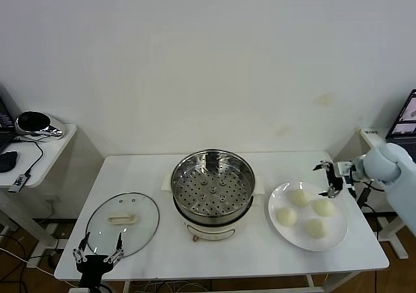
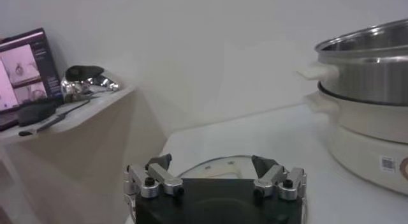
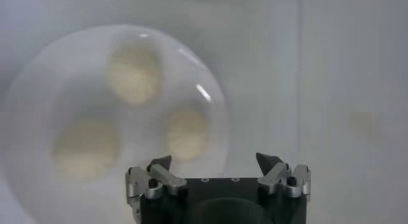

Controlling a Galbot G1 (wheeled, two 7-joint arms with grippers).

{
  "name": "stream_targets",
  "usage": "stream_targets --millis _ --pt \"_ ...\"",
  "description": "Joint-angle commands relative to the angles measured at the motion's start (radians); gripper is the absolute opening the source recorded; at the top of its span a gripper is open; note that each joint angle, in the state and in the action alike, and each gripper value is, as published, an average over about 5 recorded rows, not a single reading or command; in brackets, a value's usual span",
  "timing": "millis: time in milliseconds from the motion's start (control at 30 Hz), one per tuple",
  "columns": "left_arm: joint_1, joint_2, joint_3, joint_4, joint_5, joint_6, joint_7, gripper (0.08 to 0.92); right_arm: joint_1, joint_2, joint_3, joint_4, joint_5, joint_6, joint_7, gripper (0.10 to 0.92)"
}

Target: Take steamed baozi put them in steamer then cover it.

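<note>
The steamer [image 1: 212, 192], a shiny steel pot with a perforated tray on a cream base, stands uncovered mid-table; it also shows in the left wrist view [image 2: 363, 72]. Four steamed baozi lie on a white plate [image 1: 338, 233] to its right: [image 1: 299, 197], [image 1: 324, 207], [image 1: 286, 216], [image 1: 316, 228]. Three of them show in the right wrist view, the nearest baozi [image 3: 186, 133] just ahead of the jaws. My right gripper [image 1: 331, 178] [image 3: 215, 160] is open and empty above the plate's far right edge. The cover [image 1: 123, 223] [image 2: 204, 170] lies flat to the steamer's left. My left gripper [image 1: 99, 247] [image 2: 212, 163] is open at the cover's near edge.
A side table [image 1: 36, 153] with a silver device [image 1: 39, 124], a mouse and cables stands at the far left. A screen [image 1: 406, 121] and a stand are at the far right. The white table's front edge [image 1: 221, 270] runs just behind my left gripper.
</note>
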Motion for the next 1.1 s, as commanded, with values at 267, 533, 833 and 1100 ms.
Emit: stream_targets --millis 267,533,833,1100 --pt "0.008 -0.002 -0.018 -0.001 0.010 0.003 -0.001 0.823 0.097 0.147 -0.149 -0.230 -0.063 0.027 -0.048 0.823" --pt "0.006 0.001 -0.025 0.006 0.013 0.002 -0.001 0.823 0.101 0.216 -0.127 -0.309 -0.102 0.044 -0.003 0.823" --pt "0.004 0.001 -0.026 0.008 0.018 0.001 -0.002 0.823 0.110 0.252 -0.129 -0.349 -0.132 0.034 0.014 0.815" --pt "0.002 -0.001 -0.027 0.010 0.022 -0.003 -0.004 0.823 0.122 0.282 -0.127 -0.388 -0.148 0.033 0.049 0.750"
